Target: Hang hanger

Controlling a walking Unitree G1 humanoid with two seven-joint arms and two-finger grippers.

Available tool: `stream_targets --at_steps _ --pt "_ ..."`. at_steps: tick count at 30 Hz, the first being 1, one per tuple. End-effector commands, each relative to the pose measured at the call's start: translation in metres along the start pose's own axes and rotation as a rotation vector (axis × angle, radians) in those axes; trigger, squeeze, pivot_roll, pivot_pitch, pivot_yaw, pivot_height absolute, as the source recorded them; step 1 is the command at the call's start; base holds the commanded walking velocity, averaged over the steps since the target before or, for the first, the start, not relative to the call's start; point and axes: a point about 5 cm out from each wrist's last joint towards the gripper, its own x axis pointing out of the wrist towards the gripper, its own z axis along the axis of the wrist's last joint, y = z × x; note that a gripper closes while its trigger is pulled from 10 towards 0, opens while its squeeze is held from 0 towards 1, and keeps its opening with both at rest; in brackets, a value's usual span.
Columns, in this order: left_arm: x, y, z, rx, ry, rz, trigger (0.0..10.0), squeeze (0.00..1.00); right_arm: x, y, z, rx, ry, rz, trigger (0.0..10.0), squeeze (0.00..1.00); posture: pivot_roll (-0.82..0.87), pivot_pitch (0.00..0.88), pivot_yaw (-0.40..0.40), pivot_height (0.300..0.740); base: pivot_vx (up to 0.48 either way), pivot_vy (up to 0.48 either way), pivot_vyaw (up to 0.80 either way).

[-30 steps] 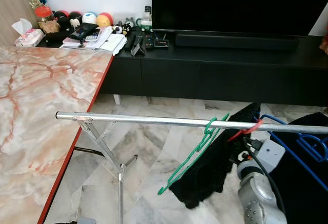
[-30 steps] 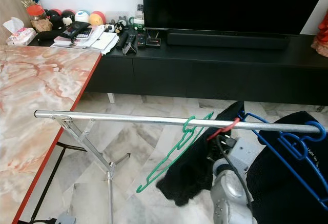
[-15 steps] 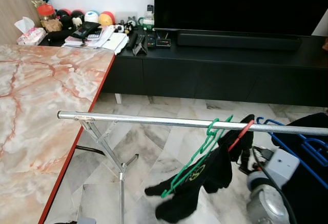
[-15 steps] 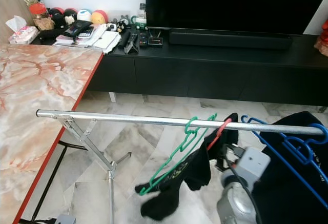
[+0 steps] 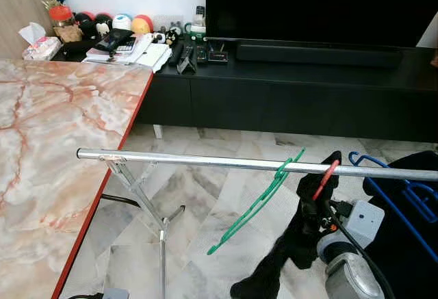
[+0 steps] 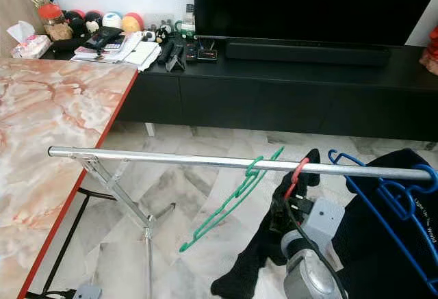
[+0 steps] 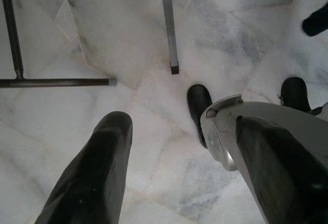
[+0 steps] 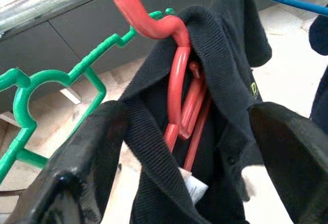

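Observation:
A red hanger (image 5: 326,174) is hooked over the silver rail (image 5: 191,161), and a black garment (image 5: 295,241) droops from it toward the floor. My right gripper (image 8: 187,147) sits just below the rail and is open. Its fingers (image 8: 87,157) stand on either side of the garment's collar and the red hanger (image 8: 177,80). An empty green hanger (image 5: 256,203) hangs tilted on the rail just to the left. My left gripper (image 7: 179,183) hangs open over the floor.
A blue hanger (image 5: 404,193) with dark clothing fills the rail's right end. A marble table (image 5: 48,141) with a red edge stands to the left. The rack's legs (image 5: 147,206) spread below the rail. A black TV console (image 5: 287,94) runs along the back.
The black garment, spread and lifted a second ago, has dropped and now hangs straight from the red hanger. The green hanger swung slightly. My right wrist moved a little.

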Motion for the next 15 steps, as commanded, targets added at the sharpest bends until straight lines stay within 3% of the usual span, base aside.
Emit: stream_targets --at_steps 1,10,15 --pt "-0.002 -0.002 -0.008 0.013 0.03 -0.015 10.0 0.0 -0.004 0.002 0.002 -0.009 0.002 0.007 10.0 0.0 -0.03 0.126 -0.013 0.74 0.0 0.0 0.0" --pt "-0.001 -0.005 -0.007 0.028 0.029 -0.028 10.0 0.0 0.003 -0.005 -0.004 -0.034 0.038 -0.002 10.0 0.0 -0.03 0.112 -0.016 0.74 0.0 0.0 0.0" --pt "-0.001 -0.005 -0.008 0.032 0.031 -0.028 10.0 0.0 0.011 -0.014 0.003 -0.018 -0.006 -0.077 10.0 0.0 -0.03 0.104 -0.018 0.74 0.0 0.0 0.0"
